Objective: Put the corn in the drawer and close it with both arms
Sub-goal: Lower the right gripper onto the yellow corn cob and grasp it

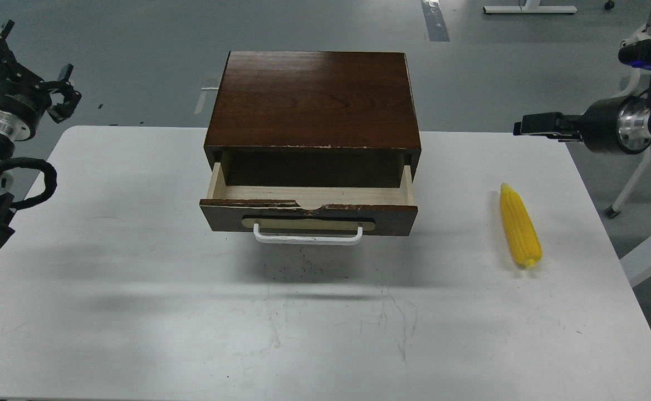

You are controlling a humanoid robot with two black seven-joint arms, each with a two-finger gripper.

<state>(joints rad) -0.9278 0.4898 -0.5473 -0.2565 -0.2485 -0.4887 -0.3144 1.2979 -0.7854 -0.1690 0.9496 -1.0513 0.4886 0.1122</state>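
The yellow corn (pixel 519 234) lies on the white table (pixel 136 312) at the right, its point toward the back. The drawer (pixel 308 207) of the dark brown cabinet (pixel 314 100) is pulled open, its pale wood inside is empty, and its white handle (pixel 307 238) faces me. My left gripper (pixel 24 69) is raised off the table's far left corner, open and empty. My right gripper (pixel 525 126) points left above the table's far right corner, behind the corn and apart from it. It is seen side-on, so its fingers cannot be told apart.
White chair legs (pixel 631 184) stand on the grey floor past the table's right edge. A white table foot (pixel 528 9) is at the far back. The cabinet sits mid-table at the back.
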